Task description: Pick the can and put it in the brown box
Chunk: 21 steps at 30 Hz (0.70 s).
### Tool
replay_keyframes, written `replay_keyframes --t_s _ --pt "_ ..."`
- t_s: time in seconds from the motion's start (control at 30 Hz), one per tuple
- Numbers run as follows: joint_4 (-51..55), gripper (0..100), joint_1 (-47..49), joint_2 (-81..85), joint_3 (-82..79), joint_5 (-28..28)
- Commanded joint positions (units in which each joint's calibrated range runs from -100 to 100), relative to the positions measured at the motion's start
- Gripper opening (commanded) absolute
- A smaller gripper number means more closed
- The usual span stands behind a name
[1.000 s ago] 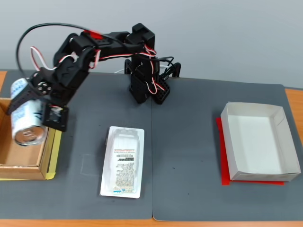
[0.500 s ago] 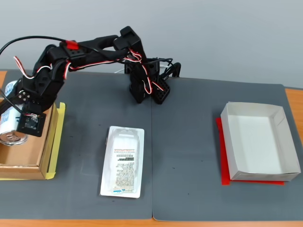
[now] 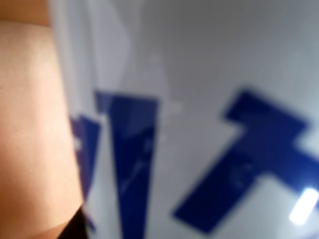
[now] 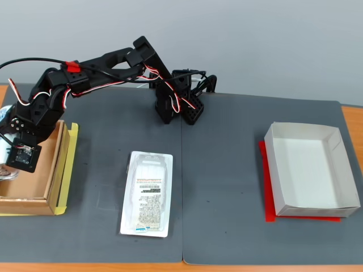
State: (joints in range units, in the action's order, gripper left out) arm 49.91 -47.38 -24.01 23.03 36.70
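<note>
— Claw (image 4: 7, 161) first: where is it, and what is it doing?

— It sits at the far left edge of the fixed view, low over the shallow square brown cardboard box (image 4: 35, 195). The slim white drink can with blue lettering (image 3: 199, 124) fills the wrist view, blurred and pressed close to the lens, so I judge the claw is pinching it, though the fingers themselves are hidden.

— And the can, in the fixed view?

— Only a sliver shows at the frame's edge, a silver end (image 4: 4, 171) down inside the box or just above its tan floor. I cannot tell whether it touches.

— So how to finish well?

— Lower until the can is supported, then spread the claw gently. Lift straight up afterwards, so the black arm (image 4: 91, 62) clears the thick box wall without dragging the can.

— Anything else nearby?

— The flat white plastic tray with its printed label (image 4: 146, 194) lies well apart on the dark worktop (image 4: 227, 187), and the white rectangular paper box (image 4: 311, 170) sits far right. Neither interferes.
</note>
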Motion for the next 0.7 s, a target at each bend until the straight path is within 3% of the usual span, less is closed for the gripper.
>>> replay_keyframes --t_s 0.0,0.07,0.27,0.53,0.67 --pt "-0.6 15 0.6 0.4 2.9 -2.7" --pt "-0.1 19 1.0 0.4 2.9 -3.7" --pt "0.0 42 1.0 0.5 2.1 -4.3" --pt "3.4 41 1.2 1.2 2.1 -4.3" --pt "6.5 31 1.8 2.1 2.9 -4.3"
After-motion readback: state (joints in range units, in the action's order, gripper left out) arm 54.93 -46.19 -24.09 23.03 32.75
